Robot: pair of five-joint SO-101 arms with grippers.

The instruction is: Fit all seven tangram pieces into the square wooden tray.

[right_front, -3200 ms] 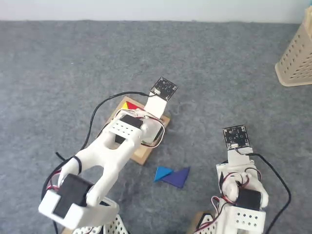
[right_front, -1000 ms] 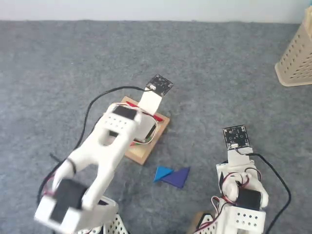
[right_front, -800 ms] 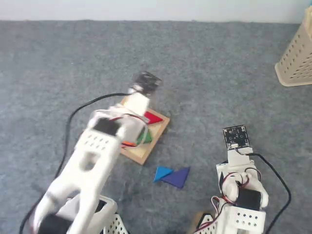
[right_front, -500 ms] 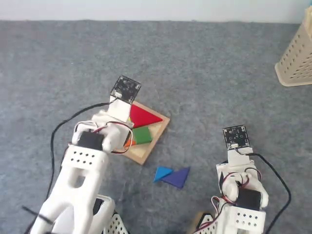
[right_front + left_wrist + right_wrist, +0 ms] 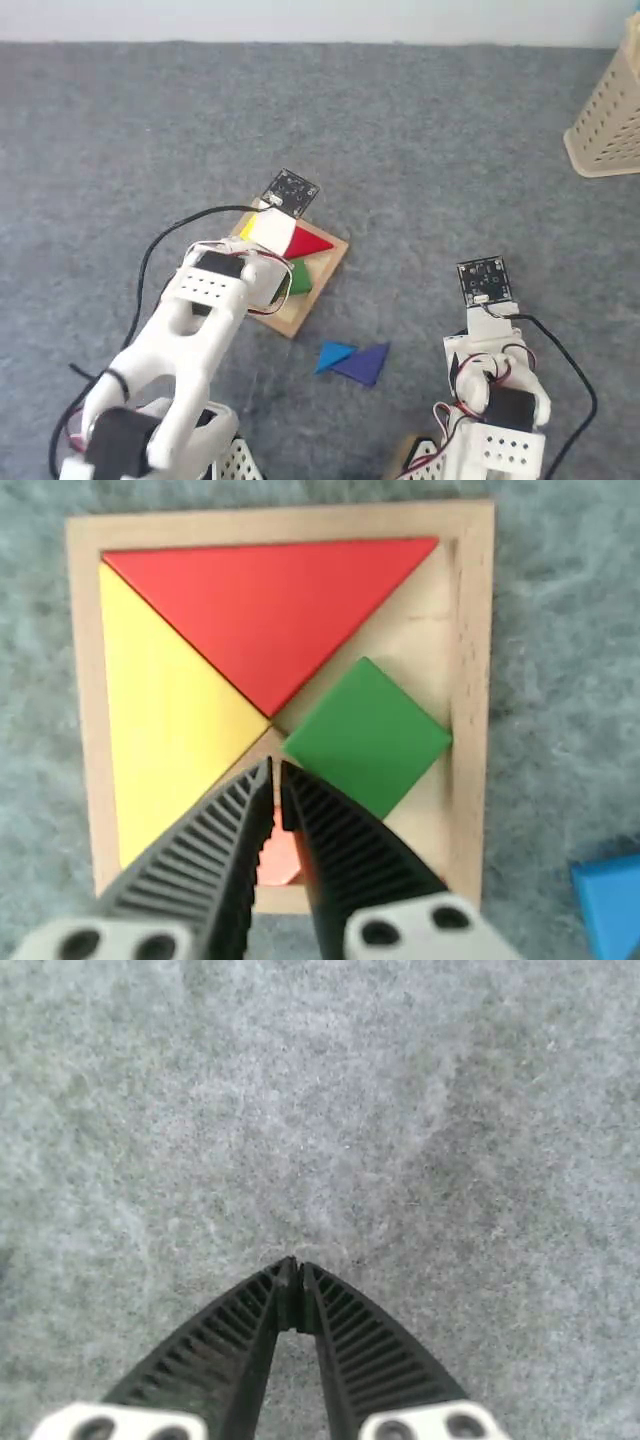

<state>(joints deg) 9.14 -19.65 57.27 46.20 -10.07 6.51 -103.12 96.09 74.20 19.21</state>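
The square wooden tray (image 5: 472,660) lies under my left gripper (image 5: 272,770), which is shut with nothing in it, its tips over the tray's middle. In the tray sit a red triangle (image 5: 270,610), a yellow triangle (image 5: 165,740), a green square (image 5: 368,735) and an orange piece (image 5: 280,858) partly hidden by the fingers. From above, the left arm (image 5: 215,295) covers much of the tray (image 5: 335,258). A blue triangle (image 5: 335,354) and a purple piece (image 5: 365,364) lie together on the carpet beside the tray. My right gripper (image 5: 293,1265) is shut over bare carpet.
Grey carpet covers the table. A beige slotted basket (image 5: 610,110) stands at the far right edge. The right arm (image 5: 492,385) sits at the near right, apart from the loose pieces. A black cable (image 5: 150,260) loops beside the left arm.
The left arm swung left off the tray, uncovering the red and green pieces, then came back right over it. The right arm and the loose pieces have not moved.
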